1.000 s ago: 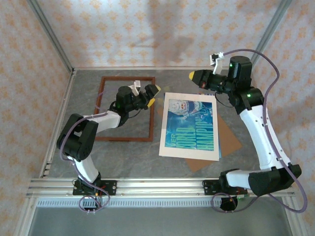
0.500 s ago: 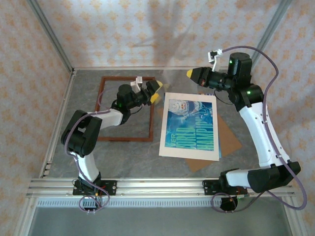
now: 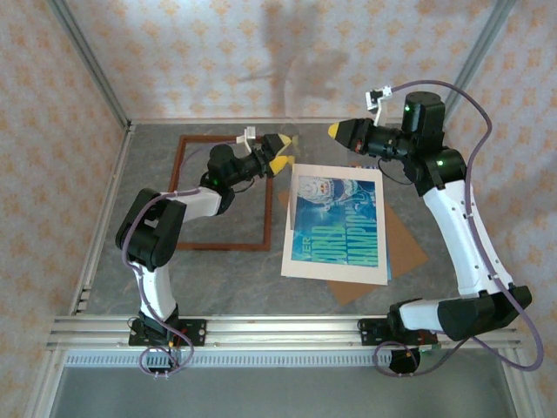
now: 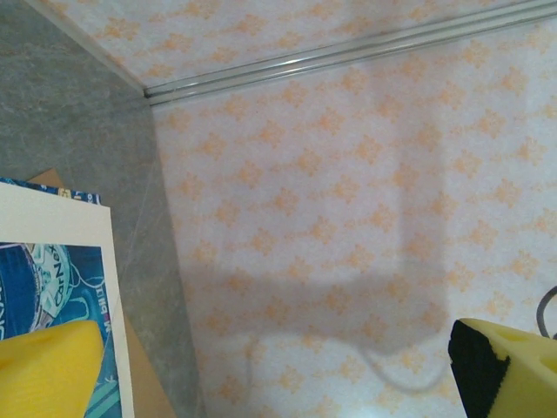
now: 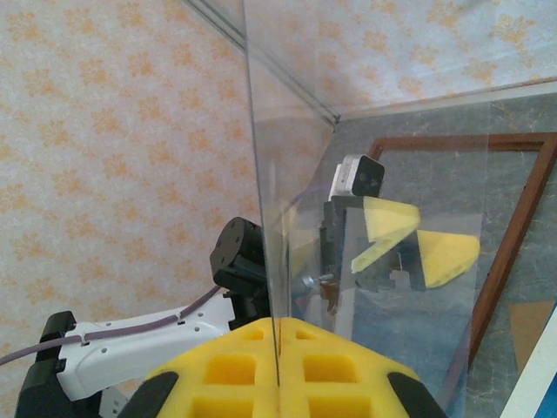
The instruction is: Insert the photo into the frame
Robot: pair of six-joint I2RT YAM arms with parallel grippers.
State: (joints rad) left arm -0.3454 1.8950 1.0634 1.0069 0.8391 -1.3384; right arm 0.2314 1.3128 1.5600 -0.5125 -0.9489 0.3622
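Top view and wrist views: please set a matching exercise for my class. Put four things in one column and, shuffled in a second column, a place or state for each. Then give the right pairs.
Column 1
1. frame
2. photo
3. left gripper
4. right gripper

Column 2
A. shut on a clear pane, held on edge
B. open, near the frame's far right corner
C. lies flat to the right of the frame
D. lies empty, left of the photo

Pairs: 1-D, 2-C, 3-B, 4-A
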